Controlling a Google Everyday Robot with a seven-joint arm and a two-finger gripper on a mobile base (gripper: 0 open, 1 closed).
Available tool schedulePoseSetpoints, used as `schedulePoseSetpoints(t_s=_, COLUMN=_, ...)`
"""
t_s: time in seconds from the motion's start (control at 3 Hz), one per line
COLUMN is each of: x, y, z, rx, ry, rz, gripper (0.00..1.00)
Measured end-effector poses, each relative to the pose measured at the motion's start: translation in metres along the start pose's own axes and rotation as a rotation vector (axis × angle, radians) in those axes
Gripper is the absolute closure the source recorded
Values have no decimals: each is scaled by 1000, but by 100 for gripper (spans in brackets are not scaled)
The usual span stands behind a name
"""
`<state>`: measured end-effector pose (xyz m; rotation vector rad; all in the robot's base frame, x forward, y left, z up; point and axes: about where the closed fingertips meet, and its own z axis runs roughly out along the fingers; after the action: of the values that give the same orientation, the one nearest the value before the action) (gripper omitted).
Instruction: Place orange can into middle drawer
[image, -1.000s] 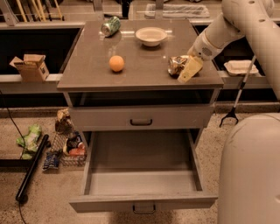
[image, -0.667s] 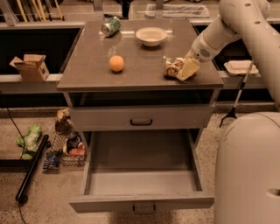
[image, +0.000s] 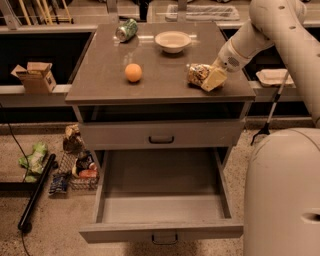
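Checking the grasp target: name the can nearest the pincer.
The gold-brown orange can, at the pincer on the table, right side; the green can lies far back left.

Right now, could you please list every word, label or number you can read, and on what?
None can be read.
Print on the crinkled gold-brown and white orange can, at the gripper on the grey cabinet top: too blurred.
Markings on the green metal can lying at the back: too blurred.
Print on the colourful packets on the floor: too small.

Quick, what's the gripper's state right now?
Gripper: against the orange can on the cabinet top, right side; open or shut cannot be told.
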<state>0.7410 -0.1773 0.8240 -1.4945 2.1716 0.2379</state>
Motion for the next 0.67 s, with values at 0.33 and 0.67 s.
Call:
schedulePoseSetpoints(t_s=0.33, x=-6, y=15, z=-23, rx=20, ry=-34, rz=-15, gripper=100)
schedulePoseSetpoints(t_s=0.67, x=-4, y=56, z=-62, rx=35, ry=-108, rz=12, gripper=100)
